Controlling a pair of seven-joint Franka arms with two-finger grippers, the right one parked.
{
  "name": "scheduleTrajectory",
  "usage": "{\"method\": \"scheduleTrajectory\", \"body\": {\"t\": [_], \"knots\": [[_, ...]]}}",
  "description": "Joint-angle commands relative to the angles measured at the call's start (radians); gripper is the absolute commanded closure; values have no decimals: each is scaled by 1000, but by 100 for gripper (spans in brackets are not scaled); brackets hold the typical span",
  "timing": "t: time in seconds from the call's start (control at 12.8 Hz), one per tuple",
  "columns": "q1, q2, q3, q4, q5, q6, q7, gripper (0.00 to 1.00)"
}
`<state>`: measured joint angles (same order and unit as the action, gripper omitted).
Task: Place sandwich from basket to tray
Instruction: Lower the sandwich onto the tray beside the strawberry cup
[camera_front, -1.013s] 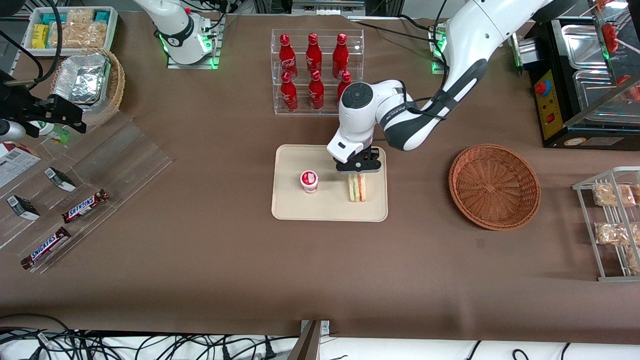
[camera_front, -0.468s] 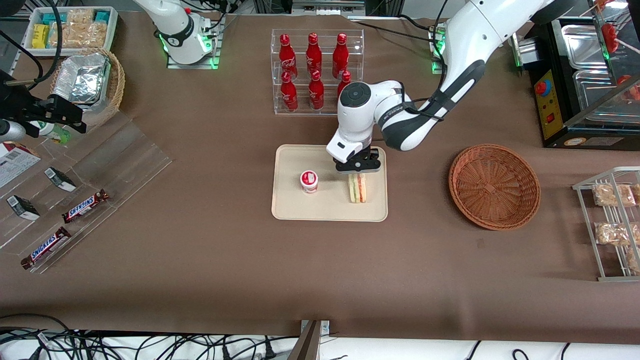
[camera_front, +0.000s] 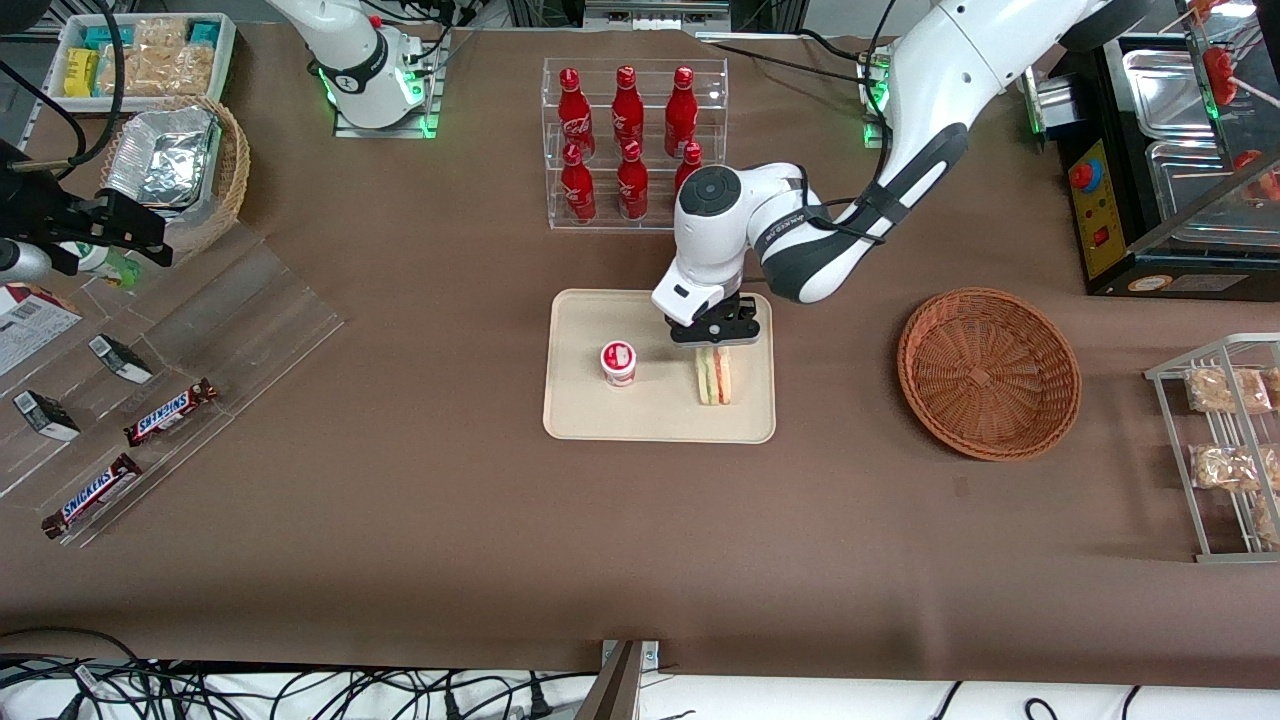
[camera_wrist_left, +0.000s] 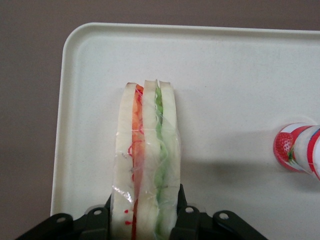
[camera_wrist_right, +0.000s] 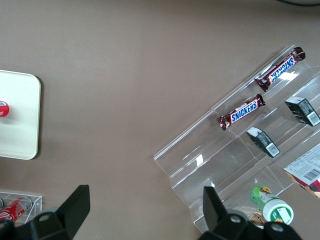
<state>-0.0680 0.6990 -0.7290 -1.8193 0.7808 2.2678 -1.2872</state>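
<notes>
From my station I see the pincer (camera_front: 713, 342) down over the tray (camera_front: 575, 400), at the end nearest the working arm. Its fingers (camera_wrist_left: 182, 212) sit against both bread faces of the sandwich (camera_front: 713, 375), so I read it as clamped on the wedge. The wrist view cuts the fingers off partway, and I cannot make out their tips.

The sandwich stands on edge on the tray, directly under the pincer and reaching from it toward the front camera. Red and green filling show along its upper edge. The end held in the pincer is hidden by the black finger mounts in the front view. Whether its base rests fully on the tray I cannot tell.

A cup (camera_front: 618, 362), red and white, stands on the same tray, beside the pincer toward the parked arm's end, apart from the sandwich. In the wrist view it is cut off by the frame.

The basket (camera_front: 988, 372) lies well apart from the pincer, toward the working arm's end of the table, nothing visible in it.

Bottles (camera_front: 627, 140) in a clear rack stand farther from the front camera than the pincer; the arm hides part of one.
</notes>
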Motion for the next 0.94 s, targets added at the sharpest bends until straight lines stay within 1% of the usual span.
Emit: {"method": "scheduleTrajectory", "body": {"t": [0.0, 0.08, 0.23, 0.31, 0.39, 0.47, 0.55, 0.7, 0.86], "knots": [[-9, 4, 2, 8, 31, 4, -23, 32], [-7, 4, 2, 11, 29, 4, -27, 26], [0, 2, 0, 17, 28, 3, -40, 21], [0, -3, 0, 17, 25, 1, -40, 16], [2, -6, -1, 18, 18, -2, -41, 6], [5, -12, -4, 21, 11, -2, -41, 0], [11, -21, -9, 23, 2, -4, -40, 0], [11, -55, -10, 43, -56, -16, -34, 0], [11, -85, -13, 69, -104, -81, -26, 0]]}}
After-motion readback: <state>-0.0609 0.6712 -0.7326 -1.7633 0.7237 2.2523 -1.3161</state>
